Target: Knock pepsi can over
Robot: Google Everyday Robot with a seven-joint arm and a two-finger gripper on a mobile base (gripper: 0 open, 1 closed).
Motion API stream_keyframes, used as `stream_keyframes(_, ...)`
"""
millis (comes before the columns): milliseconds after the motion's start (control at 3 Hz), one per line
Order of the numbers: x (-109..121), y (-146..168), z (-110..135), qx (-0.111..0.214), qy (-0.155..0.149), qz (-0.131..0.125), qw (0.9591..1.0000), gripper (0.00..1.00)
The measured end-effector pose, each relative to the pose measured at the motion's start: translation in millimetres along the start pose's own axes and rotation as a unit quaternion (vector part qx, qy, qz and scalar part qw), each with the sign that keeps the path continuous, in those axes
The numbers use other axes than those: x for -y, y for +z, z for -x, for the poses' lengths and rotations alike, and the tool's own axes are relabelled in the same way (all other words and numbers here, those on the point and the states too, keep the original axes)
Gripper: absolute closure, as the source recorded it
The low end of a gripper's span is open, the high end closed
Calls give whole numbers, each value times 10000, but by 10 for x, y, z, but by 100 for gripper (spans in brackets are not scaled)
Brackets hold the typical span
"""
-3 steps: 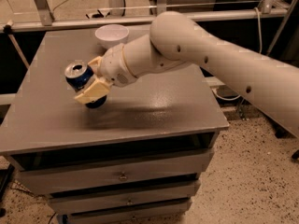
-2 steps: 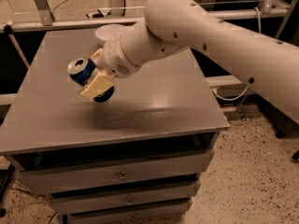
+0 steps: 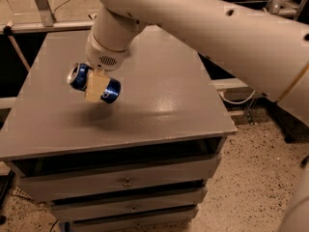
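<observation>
Jaws clamped across the middle of the pepsi can (image 3: 111,90); I see one cream finger (image 3: 94,87) across its side. Gripper (image 3: 96,89) is over the left half of the grey table (image 3: 169,95). Can lies nearly sideways in the grip, silver top pointing toward the table's left edge, its shadow on the tabletop just below. Arm (image 3: 217,28) stretches across the table's back right corner.

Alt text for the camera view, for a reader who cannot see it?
The gripper, jaws shut on the pepsi can, holds it sideways in the air over a grey table with drawers. The white arm reaches in from the upper right.
</observation>
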State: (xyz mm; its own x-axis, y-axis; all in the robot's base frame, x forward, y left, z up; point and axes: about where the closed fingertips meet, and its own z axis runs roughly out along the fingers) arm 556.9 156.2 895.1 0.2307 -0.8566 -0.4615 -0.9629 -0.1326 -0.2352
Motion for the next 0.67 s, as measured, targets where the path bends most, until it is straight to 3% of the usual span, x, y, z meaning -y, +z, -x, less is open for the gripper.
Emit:
stream_keyframes(333,54,283,-41,-989,-346,368,9938,100)
stream_keyframes(667,90,539,-58,-1597,-634,721,9825,100)
